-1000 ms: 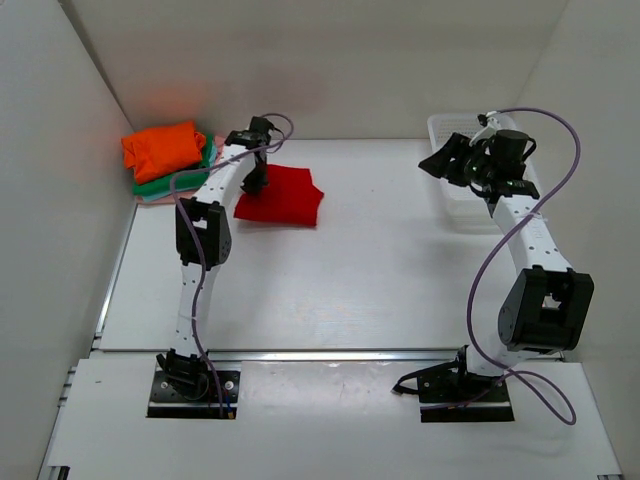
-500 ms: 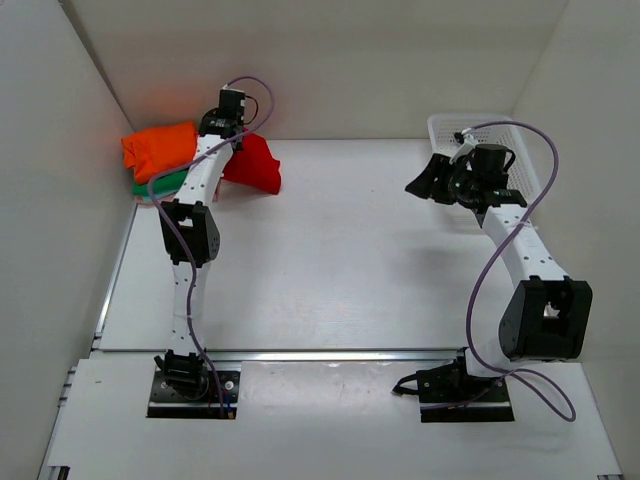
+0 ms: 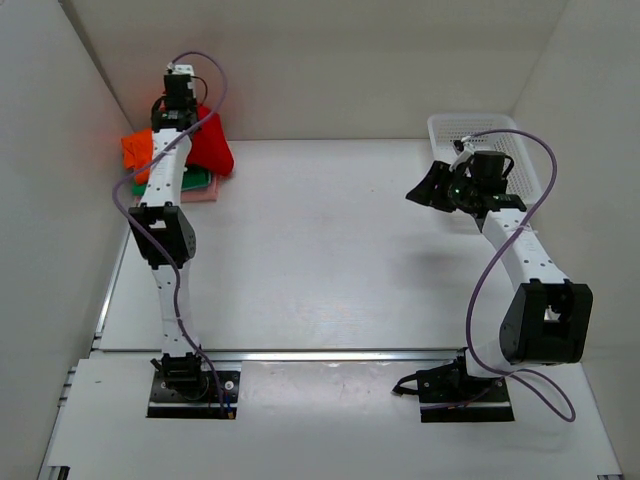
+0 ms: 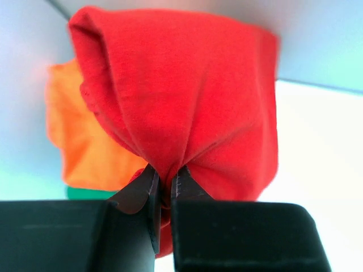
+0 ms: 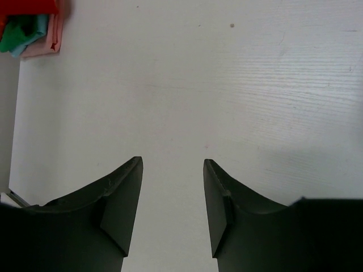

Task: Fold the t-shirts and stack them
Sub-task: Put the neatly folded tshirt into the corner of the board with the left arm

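Note:
My left gripper [image 3: 185,112] is shut on the folded red t-shirt [image 3: 211,146] and holds it in the air at the back left, over the stack. In the left wrist view the red shirt [image 4: 187,96] hangs bunched from my gripper [image 4: 165,173]. The orange t-shirt [image 3: 134,152] lies on top of the stack, also in the left wrist view [image 4: 85,147]. A green one [image 3: 192,181] and a pale pink one [image 3: 200,193] lie under it. My right gripper [image 3: 428,186] is open and empty above the table at the right; in its wrist view [image 5: 173,164] the jaws stand apart.
A white mesh basket [image 3: 480,130] stands at the back right, behind my right arm. White walls close in the left, back and right sides. The right wrist view shows bare white table [image 5: 227,85] and a corner of the stack [image 5: 28,31].
My left gripper has carried the red shirt from the table left and back, up over the orange stack. My right gripper has shifted slightly left and stayed open.

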Tool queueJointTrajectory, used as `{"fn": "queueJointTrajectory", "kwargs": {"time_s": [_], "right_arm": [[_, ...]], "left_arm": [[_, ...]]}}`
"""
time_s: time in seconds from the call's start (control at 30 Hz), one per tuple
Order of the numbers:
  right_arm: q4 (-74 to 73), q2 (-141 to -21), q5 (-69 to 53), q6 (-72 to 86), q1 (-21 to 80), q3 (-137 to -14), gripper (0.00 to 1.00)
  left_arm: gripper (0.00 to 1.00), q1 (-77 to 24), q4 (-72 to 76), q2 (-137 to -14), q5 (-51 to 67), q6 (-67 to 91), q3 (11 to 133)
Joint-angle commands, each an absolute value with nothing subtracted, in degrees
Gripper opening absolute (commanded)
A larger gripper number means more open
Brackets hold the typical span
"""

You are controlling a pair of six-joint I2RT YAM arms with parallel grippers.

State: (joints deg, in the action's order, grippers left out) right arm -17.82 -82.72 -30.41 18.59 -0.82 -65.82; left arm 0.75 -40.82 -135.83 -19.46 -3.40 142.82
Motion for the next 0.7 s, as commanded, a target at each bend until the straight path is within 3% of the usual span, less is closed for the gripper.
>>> {"fn": "queueJointTrajectory", "kwargs": {"time_s": [0.0,0.27,0.67], "right_arm": [[-16.08,-81.82,-30.5,20.21,-0.26,-65.83,0.44],[-15.38,-83.84,-30.67,21.36,2.55,-66.79,0.43],[-18.19,-88.41,-30.06,21.97,5.27,-71.89,0.42]], "left_arm": [[0.0,4.3,-36.48,-126.92,-15.22,-2.2,142.73],[0.0,8.44,-34.46,-123.49,-6.17,1.04,140.8],[0.0,12.83,-34.98,-128.84,-0.02,2.2,141.15]]}}
